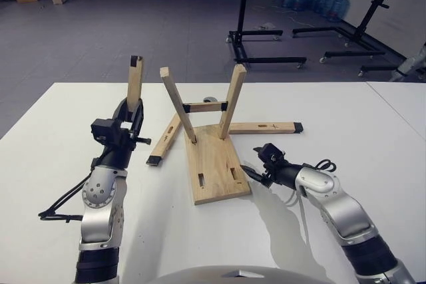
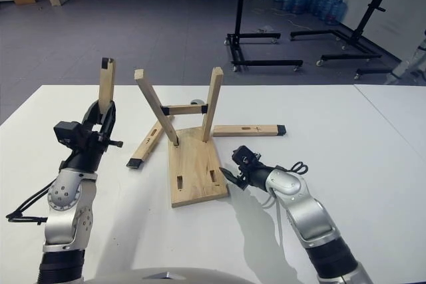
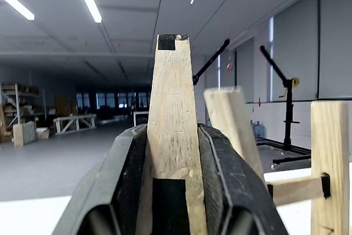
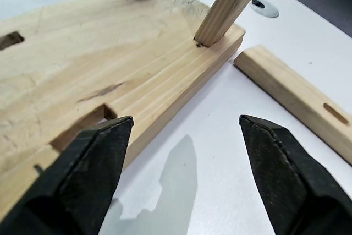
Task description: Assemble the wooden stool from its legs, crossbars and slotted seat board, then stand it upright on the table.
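The seat board (image 1: pixel 214 167) lies flat near the middle of the white table (image 1: pixel 346 118), with its long side running away from the robot. Two legs are seated in the slots at its far end. The left standing leg (image 1: pixel 177 103) leans to the left and the right standing leg (image 1: pixel 232 100) leans to the right. A crossbar (image 1: pixel 205 106) joins them partway up. Two slots at the near end of the board, the left slot (image 1: pixel 201 179) and the right slot (image 1: pixel 237 173), are open.

Two loose legs lie on the table. One loose leg (image 1: pixel 164 140) lies diagonally just to the left of the board, its black-capped end nearest the robot. The other loose leg (image 1: pixel 266 127) lies crosswise to the right of the board's far end, its black-capped end pointing right.

The left gripper (image 3: pixel 174 136) is raised above the table, left of the board. Its two fingers are pressed against opposite faces of a second crossbar, the held crossbar (image 1: pixel 135 81), which stands nearly upright with its black-tipped end on top.

The right gripper (image 4: pixel 186 122) sits low over the table, just beside the board's right edge near the right slot. Its fingers are spread wide and grip nothing. Whether a finger touches the board cannot be determined.
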